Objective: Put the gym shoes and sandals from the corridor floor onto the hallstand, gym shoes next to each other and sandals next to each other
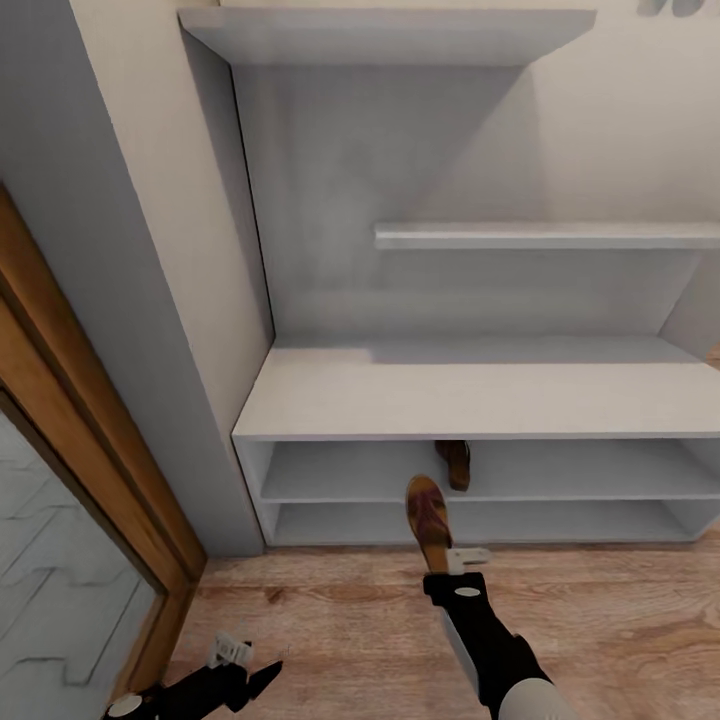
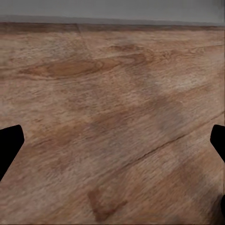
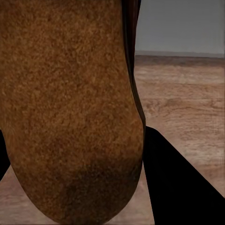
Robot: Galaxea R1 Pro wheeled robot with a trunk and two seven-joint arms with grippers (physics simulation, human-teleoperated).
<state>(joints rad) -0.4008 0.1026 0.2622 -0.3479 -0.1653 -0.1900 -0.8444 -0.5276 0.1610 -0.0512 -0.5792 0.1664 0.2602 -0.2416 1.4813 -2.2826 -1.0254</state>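
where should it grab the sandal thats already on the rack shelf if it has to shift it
Judging from the head view, the end of the sandal on the shelf facing outward, reached from the open front of the hallstand. It lies lengthwise into the upper shoe shelf, so fingers can pinch sole and insole; its far end is hidden.

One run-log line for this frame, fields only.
right end effector: holding sandal before hallstand | second sandal: on upper shoe shelf | left end effector: open over corridor floor
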